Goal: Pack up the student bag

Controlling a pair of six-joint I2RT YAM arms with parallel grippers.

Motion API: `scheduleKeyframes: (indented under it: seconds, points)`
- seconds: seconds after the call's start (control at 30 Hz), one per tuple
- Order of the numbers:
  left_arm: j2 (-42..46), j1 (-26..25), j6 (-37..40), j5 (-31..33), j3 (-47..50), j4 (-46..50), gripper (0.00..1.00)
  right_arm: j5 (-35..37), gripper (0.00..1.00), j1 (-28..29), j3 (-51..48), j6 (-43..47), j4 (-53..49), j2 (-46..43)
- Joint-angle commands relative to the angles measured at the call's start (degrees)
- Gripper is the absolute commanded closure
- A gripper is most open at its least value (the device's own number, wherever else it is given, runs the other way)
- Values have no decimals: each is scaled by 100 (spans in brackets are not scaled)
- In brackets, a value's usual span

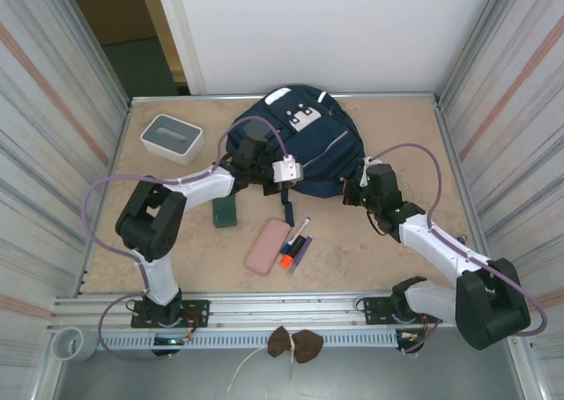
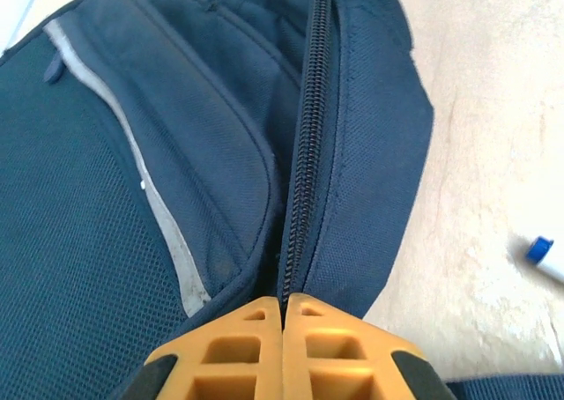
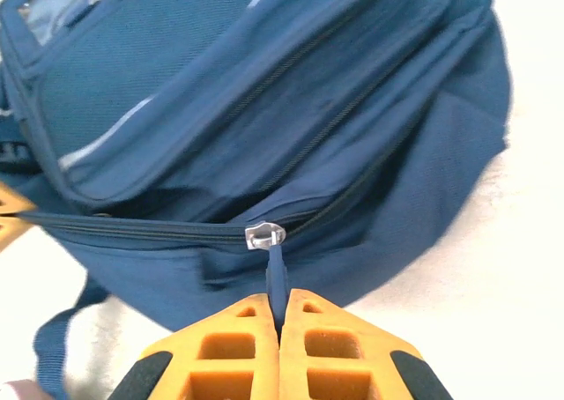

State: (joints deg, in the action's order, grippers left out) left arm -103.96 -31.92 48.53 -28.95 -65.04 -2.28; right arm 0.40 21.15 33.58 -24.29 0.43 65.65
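Observation:
The student bag [image 1: 308, 144], navy blue with white patches, lies at the back middle of the table. My left gripper [image 1: 284, 181] is at its near edge. In the left wrist view the orange jaws [image 2: 284, 299] are shut on the bag [image 2: 132, 197], right where its dark zipper line [image 2: 304, 153] runs into them. My right gripper [image 1: 351, 193] is at the bag's right side. Up close, it [image 3: 279, 299] is shut on the blue pull strap [image 3: 277, 272] of a silver zipper slider [image 3: 264, 235] on the bag [image 3: 264, 83].
A white-and-grey box [image 1: 172, 137] stands at the back left. In front of the bag lie a green box [image 1: 226, 211], a pink case [image 1: 267, 246] and markers [image 1: 295, 246]; a blue marker cap [image 2: 539, 250] shows beside the left gripper. Corrugated walls close both sides.

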Motion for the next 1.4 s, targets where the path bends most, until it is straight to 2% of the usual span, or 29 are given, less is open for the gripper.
scheduleKeyframes:
  seconds: [0.0, 0.1, 0.27, 0.33, 0.47, 0.63, 0.8, 1.07, 1.17, 1.3, 1.37]
  points:
    - [398, 328, -164, 54, 200, -225, 100, 274, 100, -117, 219, 146, -271, -13]
    - [412, 367, -133, 154, 227, -100, 94, -14, 100, -35, 270, 76, -135, -34]
    - [494, 53, -503, -5, 46, 144, 61, -216, 100, 166, 328, -164, 70, -48]
    - [483, -162, -529, 75, -38, 170, 54, -199, 100, 267, 375, -190, 72, -65]
    - [276, -533, -637, 82, -376, 282, 45, -168, 100, 428, 476, -229, 38, -136]
    - [-117, -852, -781, 30, -827, 317, 41, -103, 100, 564, 527, -267, 1, -253]
    - [-529, -964, -908, -164, -1277, 621, 41, -43, 100, 652, 516, -325, 10, -394]
    - [-822, -924, -1133, -413, -1415, 717, 46, 21, 100, 711, 458, -344, 102, -434]
    - [-905, -848, -1217, -507, -1468, 798, 57, 52, 100, 715, 424, -334, 133, -423]
    - [-893, -692, -1245, -715, -1502, 912, 81, 226, 100, 709, 404, -224, 62, -408]
    - [-802, -590, -1243, -910, -1461, 927, 90, 446, 100, 707, 404, -97, -49, -380]
